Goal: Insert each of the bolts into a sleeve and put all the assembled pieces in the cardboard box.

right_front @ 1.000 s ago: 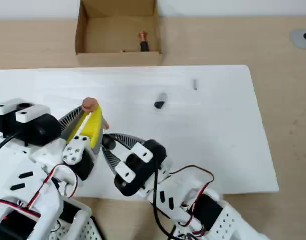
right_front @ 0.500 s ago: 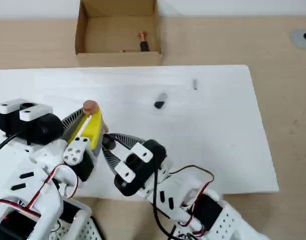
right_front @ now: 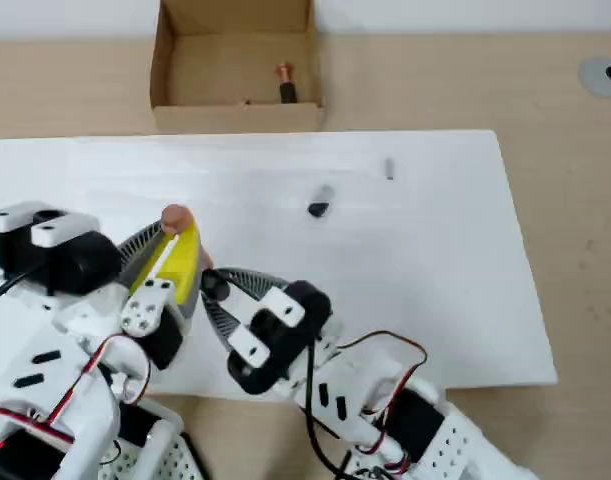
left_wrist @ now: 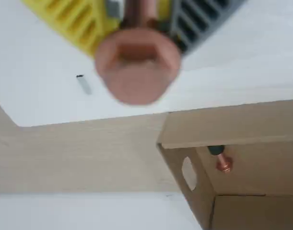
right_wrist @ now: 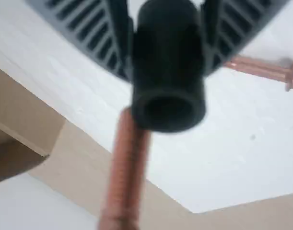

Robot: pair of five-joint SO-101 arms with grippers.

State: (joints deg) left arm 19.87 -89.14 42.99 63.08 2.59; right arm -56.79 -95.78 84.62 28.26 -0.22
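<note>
The wooden worktop (right_front: 585, 250) carries a white board (right_front: 435, 280) along its near edge and a cardboard box (right_front: 235, 118) at its far edge, open side up. An assembled piece (right_front: 285, 84) lies inside the box against the right wall.

Both arms are over the board's near left corner. The left gripper (right_front: 175, 232) (one yellow finger, one grey) is clenched on a bolt (left_wrist: 136, 64), whose copper head pokes out past the fingertips. The right gripper (right_front: 213, 287), just beside it, grasps a sleeve (right_wrist: 169, 72) with the open mouth facing outward. In the right wrist view a blurred copper shaft (right_wrist: 124, 177) sits just off that mouth; it is probably the held bolt, though the blur makes that hard to confirm.

A second bolt (right_wrist: 263, 71) lies flat on the board near the grippers. A loose sleeve (right_front: 320, 203) lies near the board's middle, toward its far edge. A small grey pin (right_front: 389, 168) lies close to the far edge, well apart from the arms.
</note>
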